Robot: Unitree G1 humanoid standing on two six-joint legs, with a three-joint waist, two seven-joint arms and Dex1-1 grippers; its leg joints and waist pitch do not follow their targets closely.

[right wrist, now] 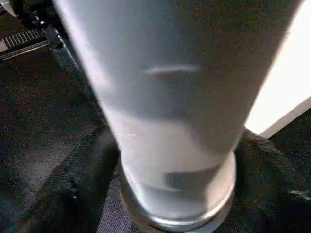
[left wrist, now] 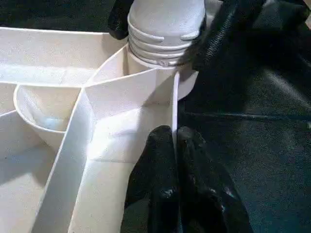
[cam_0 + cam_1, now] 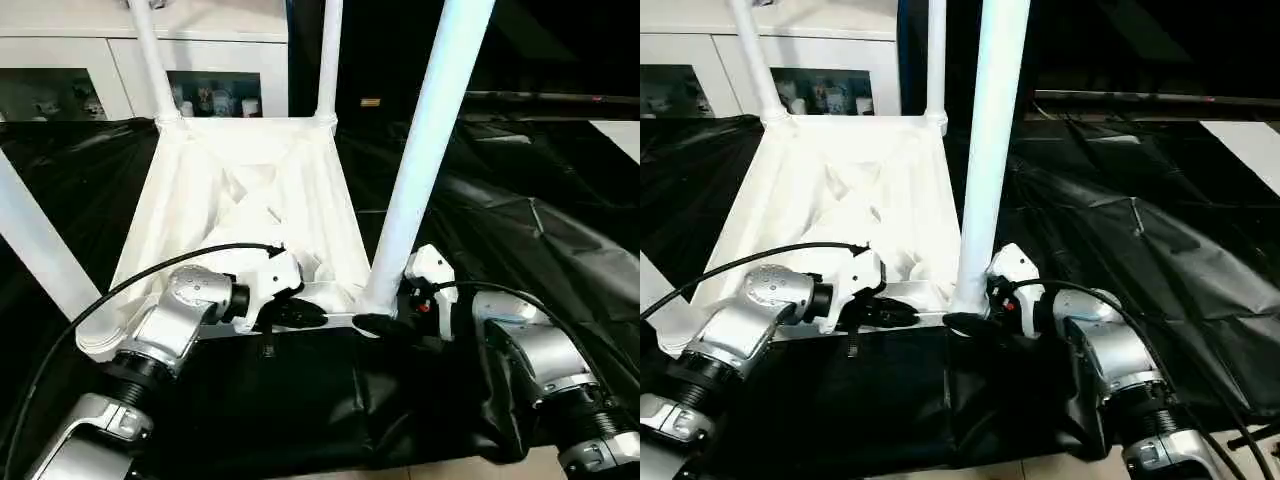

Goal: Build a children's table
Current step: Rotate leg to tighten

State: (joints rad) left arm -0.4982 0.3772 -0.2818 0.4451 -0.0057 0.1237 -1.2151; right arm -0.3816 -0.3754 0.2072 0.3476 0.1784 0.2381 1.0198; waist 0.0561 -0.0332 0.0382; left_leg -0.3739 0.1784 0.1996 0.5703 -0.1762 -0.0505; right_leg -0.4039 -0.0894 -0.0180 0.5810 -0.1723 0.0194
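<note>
A white cabinet (image 3: 120, 60) with glass doors fills the upper left, small items behind the glass; crinkled black cloth (image 3: 520, 230) drapes the work table across the frame

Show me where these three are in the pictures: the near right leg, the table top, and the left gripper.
near right leg (image 3: 425, 150), left eye view, middle of the tube.
table top (image 3: 235, 175), left eye view, ribbed underside, facing up.
left gripper (image 2: 174, 141), left wrist view, fingertips pinching the top's thin rim.

Silver jointed forearms (image 3: 185, 320), white wrist housings, black cables, black claws (image 2: 177, 189)
</note>
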